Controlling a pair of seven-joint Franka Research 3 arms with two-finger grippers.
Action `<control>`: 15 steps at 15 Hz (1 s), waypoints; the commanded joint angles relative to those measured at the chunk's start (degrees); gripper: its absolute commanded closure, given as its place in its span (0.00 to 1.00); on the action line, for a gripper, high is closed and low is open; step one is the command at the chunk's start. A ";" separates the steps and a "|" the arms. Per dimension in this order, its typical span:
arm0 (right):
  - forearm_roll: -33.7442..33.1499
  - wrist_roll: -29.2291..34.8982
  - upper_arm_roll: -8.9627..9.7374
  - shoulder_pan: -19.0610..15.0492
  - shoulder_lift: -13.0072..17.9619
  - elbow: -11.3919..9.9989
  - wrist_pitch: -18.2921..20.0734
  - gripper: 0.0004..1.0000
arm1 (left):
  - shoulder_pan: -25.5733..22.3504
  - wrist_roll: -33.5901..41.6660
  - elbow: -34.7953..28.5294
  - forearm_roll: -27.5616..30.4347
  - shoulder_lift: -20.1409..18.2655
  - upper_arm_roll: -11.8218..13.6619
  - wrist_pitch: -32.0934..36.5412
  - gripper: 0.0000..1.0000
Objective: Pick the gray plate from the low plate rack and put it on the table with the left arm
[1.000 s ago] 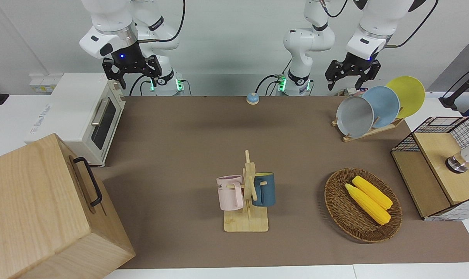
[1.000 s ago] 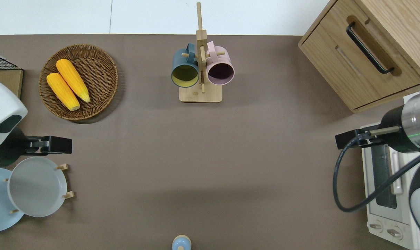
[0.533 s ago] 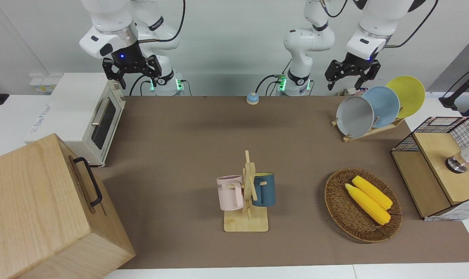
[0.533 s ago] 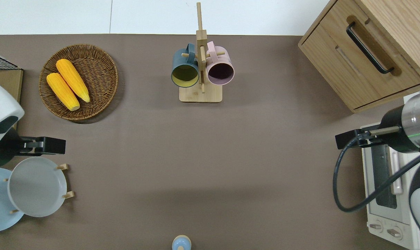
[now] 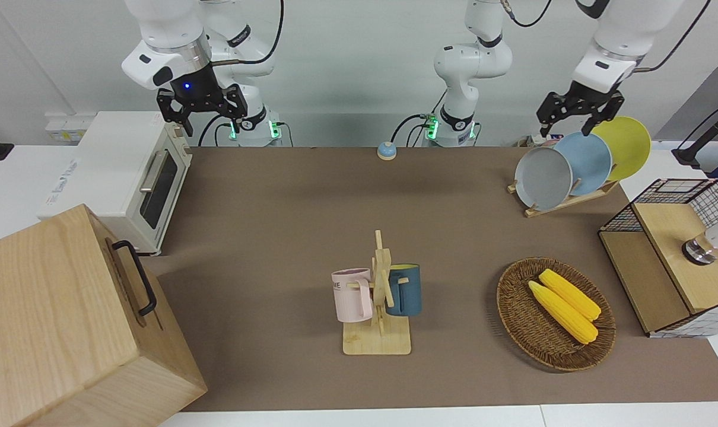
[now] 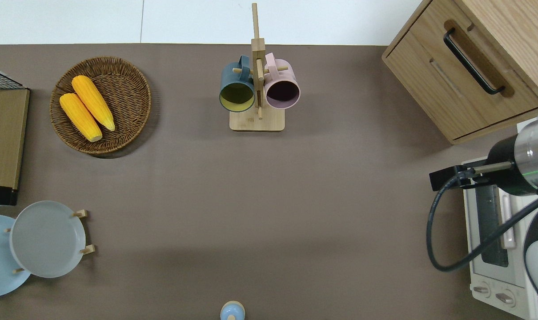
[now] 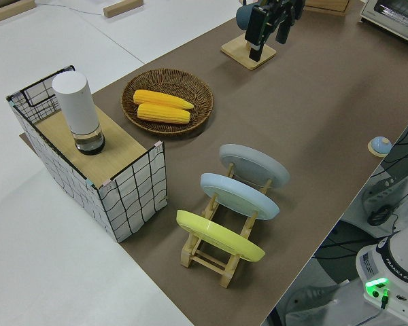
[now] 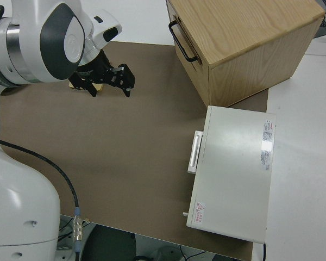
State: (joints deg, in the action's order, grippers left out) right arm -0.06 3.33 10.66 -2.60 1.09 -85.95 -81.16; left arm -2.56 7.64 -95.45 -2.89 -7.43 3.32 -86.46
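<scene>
The left gripper (image 5: 564,121) hangs in the air with its fingers spread wide and nothing between them; the front view shows it up by the tops of the blue plate (image 5: 584,155) and the yellow plate (image 5: 623,147), and it lies outside the overhead view. The gray plate (image 5: 543,178) leans in the rack (image 5: 564,201), at the rack's end that points toward the middle of the table (image 5: 288,225), with the blue plate next and the yellow plate last. The rack stands at the left arm's end of the table, nearer to the robots than the basket (image 5: 555,314) holding two corn cobs (image 5: 564,305). The right gripper (image 5: 200,107) is parked, its fingers apart. A mug stand (image 5: 378,296) carries a pink and a blue mug.
</scene>
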 commanded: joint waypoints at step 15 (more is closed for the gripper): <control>0.59 0.01 0.33 -0.56 0.14 0.35 0.83 0.01 | -1.40 4.83 -25.74 -8.70 -6.81 4.77 -16.89 0.01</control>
State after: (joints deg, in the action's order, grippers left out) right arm -0.06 3.33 10.66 -2.60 1.09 -85.95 -81.16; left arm -3.43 10.24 -115.87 -9.06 -11.55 8.08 -100.41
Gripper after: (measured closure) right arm 0.009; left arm 0.004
